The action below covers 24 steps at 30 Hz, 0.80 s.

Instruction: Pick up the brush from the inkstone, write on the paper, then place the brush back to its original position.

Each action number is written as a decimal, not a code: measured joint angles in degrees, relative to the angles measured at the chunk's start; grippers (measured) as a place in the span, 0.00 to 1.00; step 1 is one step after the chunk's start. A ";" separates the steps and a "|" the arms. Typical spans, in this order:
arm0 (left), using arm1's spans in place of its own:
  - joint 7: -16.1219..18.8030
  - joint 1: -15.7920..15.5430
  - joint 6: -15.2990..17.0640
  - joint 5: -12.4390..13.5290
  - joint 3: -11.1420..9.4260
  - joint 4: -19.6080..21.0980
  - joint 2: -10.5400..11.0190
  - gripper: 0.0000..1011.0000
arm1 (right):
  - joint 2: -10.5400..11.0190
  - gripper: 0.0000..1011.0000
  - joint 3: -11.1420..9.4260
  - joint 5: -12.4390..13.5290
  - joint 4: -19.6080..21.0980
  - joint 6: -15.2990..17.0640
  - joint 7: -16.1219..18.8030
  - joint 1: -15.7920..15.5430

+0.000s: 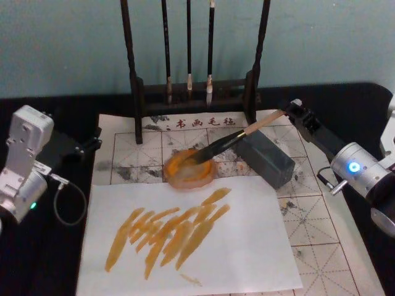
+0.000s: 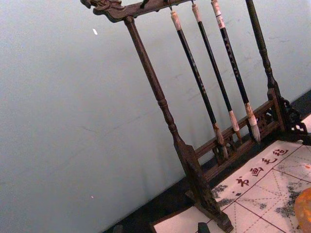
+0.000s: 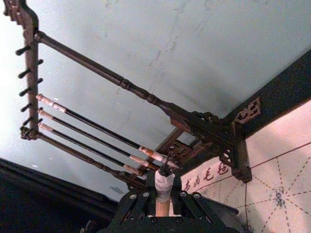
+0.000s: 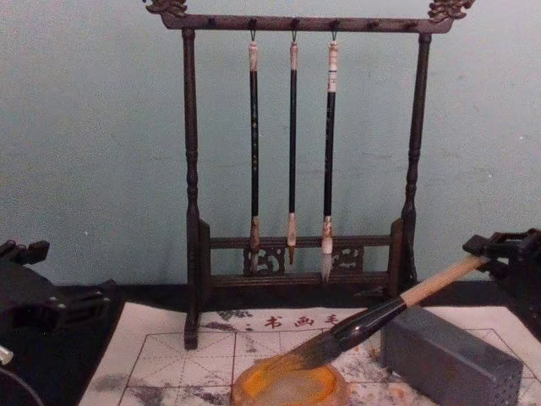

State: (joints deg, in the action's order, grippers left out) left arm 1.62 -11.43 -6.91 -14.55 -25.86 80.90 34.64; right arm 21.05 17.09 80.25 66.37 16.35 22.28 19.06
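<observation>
Firstly, head view: right gripper (image 1: 289, 113), at two o'clock, clenched on the pale wooden handle end of the brush (image 1: 231, 140). The shaft slants toward eight o'clock over a grey rectangular block (image 1: 268, 161). Its bushy dark bristles lie in the round, orange-stained inkstone (image 1: 190, 174) on the red-gridded paper (image 1: 315, 216). White sheet (image 1: 247, 253) with orange strokes at six o'clock. Left gripper (image 1: 83, 147) idle at nine o'clock.
Right wrist view: jaws narrow, pinching the handle tip.
Chest view: turned dark-wood rack (image 4: 190, 169) at twelve o'clock, three thin brushes (image 4: 292, 144) hanging.
</observation>
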 joint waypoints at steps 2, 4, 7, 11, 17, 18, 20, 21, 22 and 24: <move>0.00 0.00 0.00 0.00 0.00 0.00 0.00 0.99 | 0.46 0.20 0.14 0.38 0.59 0.07 0.14 -0.17; 0.00 0.00 0.00 0.00 0.00 0.00 0.00 0.99 | 0.98 0.20 0.29 0.78 1.31 0.16 0.29 -0.39; 0.00 0.00 0.00 0.00 0.00 0.00 0.00 0.99 | 1.69 0.20 0.45 1.32 2.23 0.32 0.37 -0.73; 0.00 0.00 0.00 0.00 0.00 0.00 0.00 0.99 | 2.80 0.20 0.60 2.00 3.55 0.51 0.41 -1.29; 0.00 0.00 0.00 0.00 0.00 0.00 0.00 0.99 | 4.81 0.20 0.72 3.21 5.95 0.94 0.36 -2.53; 0.00 0.00 0.00 0.00 0.00 0.00 0.00 0.99 | 5.08 0.20 0.74 3.36 6.25 1.00 0.35 -2.69; 0.00 0.00 0.00 0.00 0.00 0.00 0.00 0.99 | 5.63 0.20 0.77 3.69 6.89 1.15 0.31 -3.07; 0.00 0.00 0.00 0.00 0.00 0.00 0.00 0.99 | 6.21 0.20 0.80 3.98 7.53 1.28 0.27 -3.46; 0.00 0.00 0.00 0.00 0.00 0.00 0.00 0.99 | 6.52 0.20 0.83 4.11 7.89 1.32 0.25 -3.65; 0.00 0.00 0.00 0.00 0.00 0.00 0.00 0.99 | 7.35 0.20 0.90 4.42 8.79 1.37 0.17 -4.24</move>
State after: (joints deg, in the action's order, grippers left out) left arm 1.62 -11.43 -6.91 -14.55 -25.86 80.90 34.64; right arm 28.40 17.99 84.67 75.16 17.72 22.46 14.82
